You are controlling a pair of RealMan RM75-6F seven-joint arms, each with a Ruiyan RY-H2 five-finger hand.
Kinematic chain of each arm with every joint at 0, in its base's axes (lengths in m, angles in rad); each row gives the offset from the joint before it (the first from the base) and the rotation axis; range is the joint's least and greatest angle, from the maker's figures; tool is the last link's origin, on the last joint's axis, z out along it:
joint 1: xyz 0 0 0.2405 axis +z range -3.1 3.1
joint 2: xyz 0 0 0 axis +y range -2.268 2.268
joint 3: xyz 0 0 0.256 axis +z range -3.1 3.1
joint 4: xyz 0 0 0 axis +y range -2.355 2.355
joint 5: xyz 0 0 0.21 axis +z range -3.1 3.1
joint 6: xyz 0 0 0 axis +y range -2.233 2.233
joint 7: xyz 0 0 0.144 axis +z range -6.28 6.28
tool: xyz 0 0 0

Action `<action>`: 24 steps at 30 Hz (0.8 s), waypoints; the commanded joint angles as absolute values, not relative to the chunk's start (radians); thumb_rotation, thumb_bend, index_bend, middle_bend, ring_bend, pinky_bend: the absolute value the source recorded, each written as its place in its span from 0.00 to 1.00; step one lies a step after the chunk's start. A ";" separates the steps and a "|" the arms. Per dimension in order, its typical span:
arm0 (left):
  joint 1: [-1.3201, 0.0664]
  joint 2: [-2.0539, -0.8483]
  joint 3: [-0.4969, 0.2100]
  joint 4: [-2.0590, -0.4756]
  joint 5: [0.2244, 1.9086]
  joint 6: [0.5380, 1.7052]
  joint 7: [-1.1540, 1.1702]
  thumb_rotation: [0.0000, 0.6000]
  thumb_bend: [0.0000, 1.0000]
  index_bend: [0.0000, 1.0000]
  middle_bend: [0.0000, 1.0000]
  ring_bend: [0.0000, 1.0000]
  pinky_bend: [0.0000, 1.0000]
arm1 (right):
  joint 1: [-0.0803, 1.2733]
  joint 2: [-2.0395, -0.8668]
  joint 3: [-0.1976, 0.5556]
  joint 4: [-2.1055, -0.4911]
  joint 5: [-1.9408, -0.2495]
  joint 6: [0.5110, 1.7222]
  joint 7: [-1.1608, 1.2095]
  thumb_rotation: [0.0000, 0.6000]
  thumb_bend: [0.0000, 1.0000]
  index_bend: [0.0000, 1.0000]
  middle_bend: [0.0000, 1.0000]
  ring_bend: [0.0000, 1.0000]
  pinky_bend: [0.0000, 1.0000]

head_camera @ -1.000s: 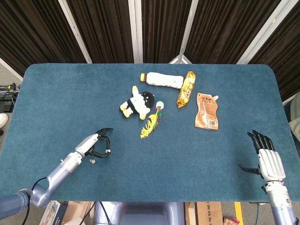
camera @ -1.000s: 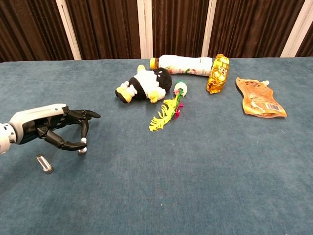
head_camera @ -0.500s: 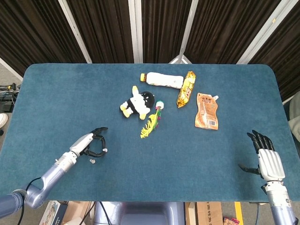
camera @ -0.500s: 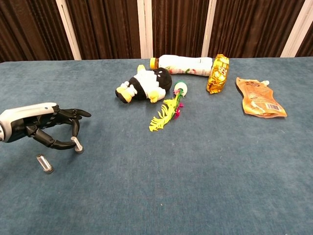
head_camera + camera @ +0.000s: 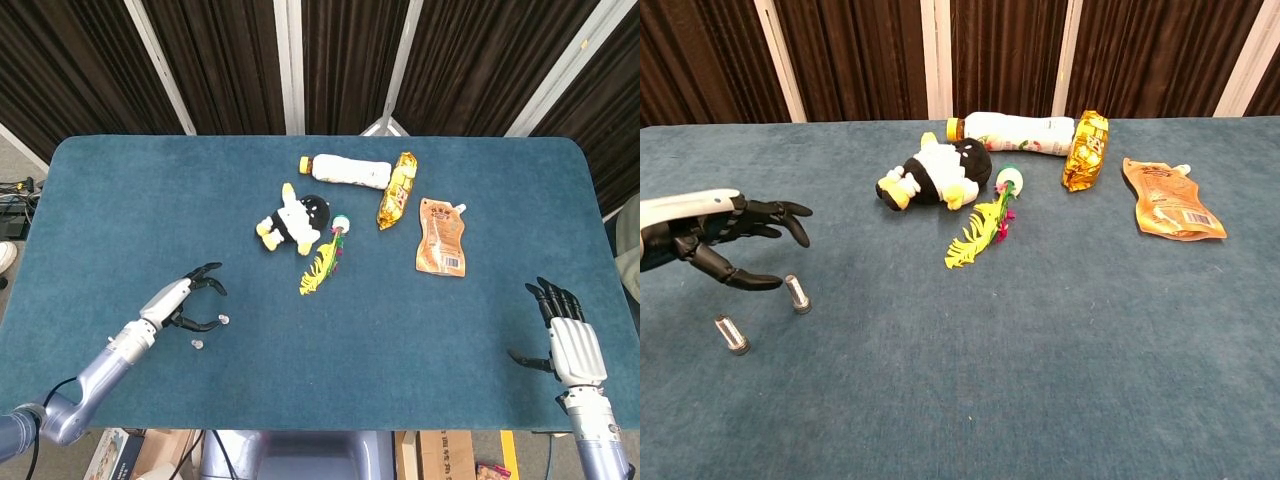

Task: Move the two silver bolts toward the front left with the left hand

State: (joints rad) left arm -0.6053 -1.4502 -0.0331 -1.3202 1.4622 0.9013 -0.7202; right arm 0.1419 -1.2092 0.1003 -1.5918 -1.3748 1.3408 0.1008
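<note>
The left hand (image 5: 710, 238) hovers with fingers spread, holding nothing. One silver bolt (image 5: 796, 294) stands on the tabletop (image 5: 1040, 350) just beyond its fingertips; the other bolt (image 5: 731, 334) stands nearer the front edge (both apart from the hand).

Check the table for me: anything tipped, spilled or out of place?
Nothing spilled or damaged. The bottle lies on its side, and both silver bolts stand upright on the cloth near the left hand.

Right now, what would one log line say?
left hand: open, beside bolts | two silver bolts: standing on table, released | right hand: open, idle
</note>
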 commanded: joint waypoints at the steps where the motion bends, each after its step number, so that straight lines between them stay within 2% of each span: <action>1: -0.595 -1.406 -0.052 -1.377 1.479 0.965 -0.679 1.00 0.33 0.31 0.00 0.00 0.00 | 0.142 -1.209 0.100 -1.591 -1.376 1.342 0.102 1.00 0.11 0.14 0.07 0.04 0.00; 3: -0.578 -1.367 -0.072 -1.436 1.491 1.038 -0.601 1.00 0.33 0.31 0.01 0.00 0.00 | 0.142 -1.209 0.100 -1.592 -1.376 1.342 0.101 1.00 0.11 0.14 0.07 0.04 0.00; 5: -0.542 -1.322 -0.100 -1.515 1.506 1.163 -0.420 1.00 0.33 0.31 0.01 0.00 0.00 | 0.140 -1.209 0.099 -1.593 -1.379 1.347 0.097 1.00 0.11 0.14 0.07 0.04 0.00; 8: -0.492 -1.266 -0.117 -1.633 1.485 1.262 -0.191 1.00 0.34 0.33 0.01 0.00 0.00 | 0.138 -1.209 0.098 -1.597 -1.384 1.353 0.090 1.00 0.11 0.14 0.07 0.04 0.00; 11: -0.424 -1.186 -0.124 -1.788 1.429 1.359 0.062 1.00 0.34 0.31 0.01 0.00 0.00 | 0.136 -1.207 0.095 -1.606 -1.393 1.361 0.085 1.00 0.11 0.14 0.07 0.04 0.00; 13: -0.358 -1.115 -0.102 -1.878 1.438 1.453 0.186 1.00 0.35 0.29 0.02 0.00 0.00 | 0.134 -1.204 0.092 -1.610 -1.401 1.366 0.081 1.00 0.11 0.14 0.07 0.04 0.00; 16: -0.261 -1.066 -0.064 -1.894 1.494 1.586 0.192 1.00 0.35 0.29 0.03 0.00 0.00 | 0.135 -1.199 0.087 -1.614 -1.407 1.362 0.081 1.00 0.11 0.14 0.07 0.04 0.00; 19: -0.161 -1.036 -0.015 -1.806 1.514 1.682 0.122 1.00 0.35 0.29 0.03 0.00 0.00 | 0.140 -1.198 0.086 -1.601 -1.415 1.360 0.070 1.00 0.11 0.14 0.07 0.04 0.00; 24: -0.079 -0.999 0.026 -1.770 1.457 1.687 0.003 1.00 0.35 0.28 0.02 0.00 0.00 | 0.141 -1.223 0.091 -1.549 -1.466 1.417 0.037 1.00 0.11 0.14 0.07 0.04 0.00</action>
State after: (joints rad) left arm -0.2140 -1.0808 -0.0305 -1.8285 1.4802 1.6000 0.1608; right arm 0.1405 -1.2114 0.0894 -1.5687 -1.4441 1.3945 0.0422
